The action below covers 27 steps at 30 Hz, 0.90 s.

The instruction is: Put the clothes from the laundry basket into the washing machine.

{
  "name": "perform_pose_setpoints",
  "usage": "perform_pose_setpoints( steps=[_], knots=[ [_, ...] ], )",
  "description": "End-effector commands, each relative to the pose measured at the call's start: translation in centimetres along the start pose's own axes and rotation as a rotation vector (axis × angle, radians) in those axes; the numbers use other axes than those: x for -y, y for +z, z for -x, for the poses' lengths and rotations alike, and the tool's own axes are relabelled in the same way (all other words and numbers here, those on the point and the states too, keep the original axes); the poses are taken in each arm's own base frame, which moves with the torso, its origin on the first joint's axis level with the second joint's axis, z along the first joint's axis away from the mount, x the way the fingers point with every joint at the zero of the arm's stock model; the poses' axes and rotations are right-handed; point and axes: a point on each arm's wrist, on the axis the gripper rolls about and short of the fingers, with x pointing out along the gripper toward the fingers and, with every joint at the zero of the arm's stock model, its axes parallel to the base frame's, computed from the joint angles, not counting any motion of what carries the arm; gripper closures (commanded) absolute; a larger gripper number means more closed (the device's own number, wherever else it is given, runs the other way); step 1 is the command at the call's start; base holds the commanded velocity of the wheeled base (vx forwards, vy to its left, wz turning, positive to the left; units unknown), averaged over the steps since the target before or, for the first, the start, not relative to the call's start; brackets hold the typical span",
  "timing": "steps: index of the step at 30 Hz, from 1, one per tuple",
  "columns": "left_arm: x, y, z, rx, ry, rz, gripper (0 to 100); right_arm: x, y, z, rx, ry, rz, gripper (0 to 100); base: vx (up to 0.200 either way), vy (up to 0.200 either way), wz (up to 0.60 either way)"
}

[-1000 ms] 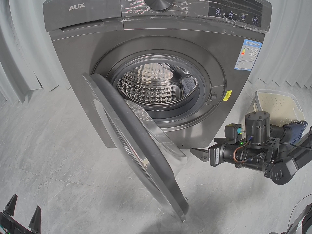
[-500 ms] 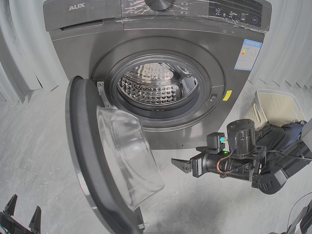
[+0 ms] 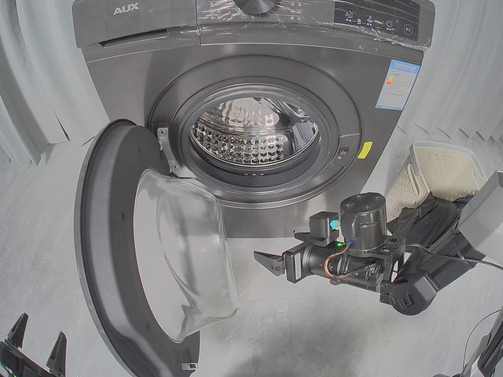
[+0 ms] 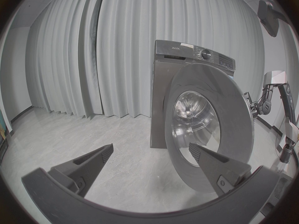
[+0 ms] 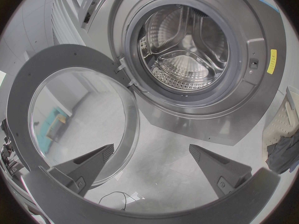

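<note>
While the door (image 3: 99, 210) stands wide open left of the washer's (image 3: 131, 74) drum (image 3: 246, 132), the washer shows lettering on its top-left panel, a blue-and-white label (image 3: 397, 85) at upper right and a yellow sticker (image 3: 365, 150) right of the drum. The right gripper (image 5: 150, 145), empty with fingers spread wide, hangs before the washer's lower right corner, open floor (image 3: 293, 320) between it and the door's edge. Dark clothes (image 3: 424, 221) drape over the basket (image 3: 450, 168) just right of the washer; the left gripper (image 4: 150, 145), also spread and empty, sits well out front-left.
</note>
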Motion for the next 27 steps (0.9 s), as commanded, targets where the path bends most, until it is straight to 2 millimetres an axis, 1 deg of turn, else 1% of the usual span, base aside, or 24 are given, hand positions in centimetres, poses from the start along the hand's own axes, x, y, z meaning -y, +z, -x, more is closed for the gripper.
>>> perform_pose_setpoints(
  steps=[1, 5, 12, 14, 16, 17, 20, 26, 27],
  knots=[
    [0.0, -0.5, 0.0, -0.001, 0.001, 0.002, 0, -1.5, -1.1, -1.8, -0.021, 0.043, 0.015, 0, 0.0, 0.0, 0.0],
    [0.0, -0.5, 0.0, -0.001, 0.001, 0.0, 0, -3.3, -1.8, -2.7, -0.03, 0.089, 0.029, 0, 0.0, 0.0, 0.0],
    [0.0, -0.5, 0.0, -0.001, 0.001, 0.0, 0, -5.6, -1.8, -4.5, 0.017, 0.145, 0.007, 0, 0.0, 0.0, 0.0],
    [0.0, -0.5, 0.0, -0.001, 0.001, 0.0, 0, -6.7, -1.7, -4.8, 0.043, 0.177, -0.009, 0, 0.0, 0.0, 0.0],
    [0.0, -0.5, 0.0, -0.001, 0.001, 0.0, 0, -6.7, -1.7, -4.8, 0.043, 0.177, -0.009, 0, 0.0, 0.0, 0.0],
    [0.0, -0.5, 0.0, -0.001, 0.001, 0.0, 0, -6.9, -0.9, -4.9, 0.075, 0.183, -0.02, 0, 0.0, 0.0, 0.0],
    [0.0, -0.5, 0.0, -0.001, 0.0, 0.0, 0, -6.5, -0.3, -5.0, 0.091, 0.173, -0.025, 0, 0.0, 0.0, 0.0],
    [0.0, -0.5, 0.0, -0.001, 0.001, 0.0, 0, -6.6, -0.1, -5.9, 0.106, 0.173, -0.026, 0, 0.0, 0.0, 0.0],
    [0.0, -0.5, 0.0, -0.001, 0.0, 0.0, 0, -6.8, -0.5, -6.7, 0.102, 0.177, -0.026, 0, 0.0, 0.0, 0.0]
  ],
)
